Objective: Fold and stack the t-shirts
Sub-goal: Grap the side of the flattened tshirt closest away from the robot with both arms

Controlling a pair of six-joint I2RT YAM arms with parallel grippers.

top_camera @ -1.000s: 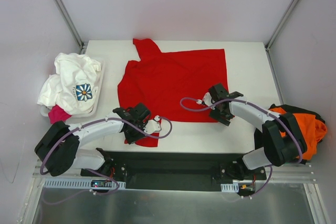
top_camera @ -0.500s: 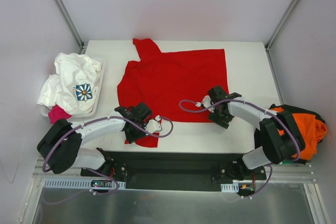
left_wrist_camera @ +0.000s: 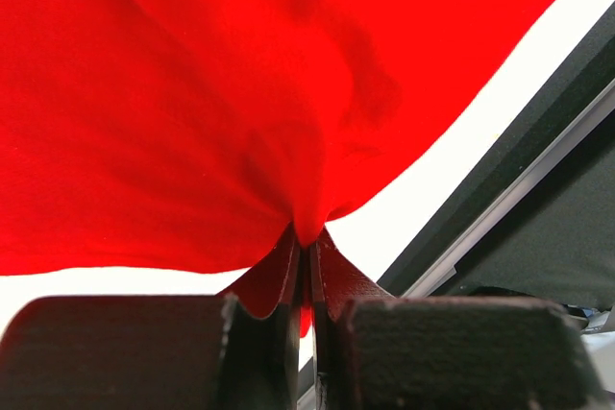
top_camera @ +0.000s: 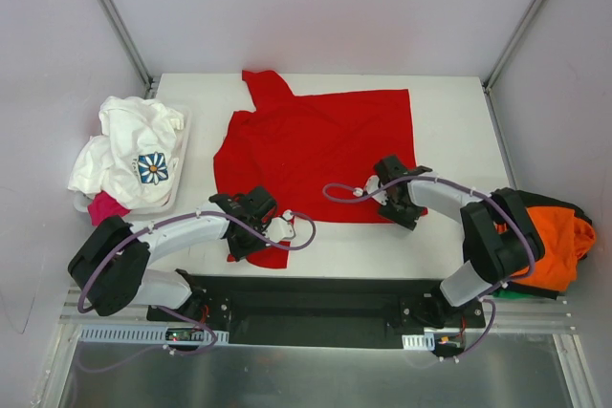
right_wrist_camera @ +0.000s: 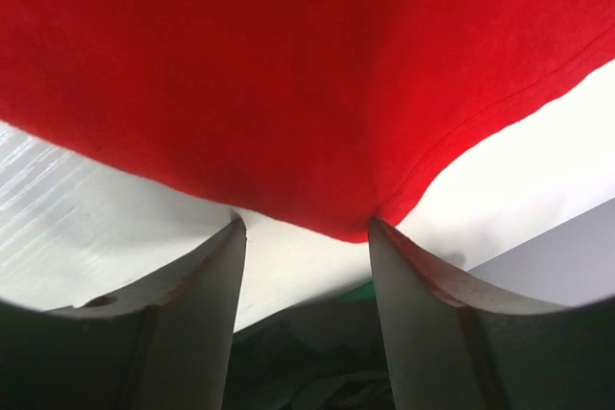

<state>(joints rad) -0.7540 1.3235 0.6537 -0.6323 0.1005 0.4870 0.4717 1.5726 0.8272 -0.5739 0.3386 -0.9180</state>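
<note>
A plain bright red t-shirt (top_camera: 316, 145) lies spread on the white table (top_camera: 449, 121). My left gripper (top_camera: 251, 226) is shut on its near left sleeve; the left wrist view shows red cloth (left_wrist_camera: 192, 103) pinched between the closed fingers (left_wrist_camera: 332, 285). My right gripper (top_camera: 394, 200) is open at the shirt's near right corner; the right wrist view shows the red hem (right_wrist_camera: 365, 223) lying between the spread fingers (right_wrist_camera: 207, 276). A white t-shirt with a blue flower print (top_camera: 139, 155) and a pink one (top_camera: 103, 207) lie at the left. An orange t-shirt (top_camera: 555, 236) lies at the right.
The white and pink shirts rest in a white tray (top_camera: 182, 164) at the table's left edge. The orange pile with dark and green cloth (top_camera: 521, 284) sits off the table's right edge. A black base rail (top_camera: 316, 308) runs along the near edge.
My right gripper has come down towards the table at the shirt's near right corner. My left gripper has stayed shut on the sleeve, barely moving.
</note>
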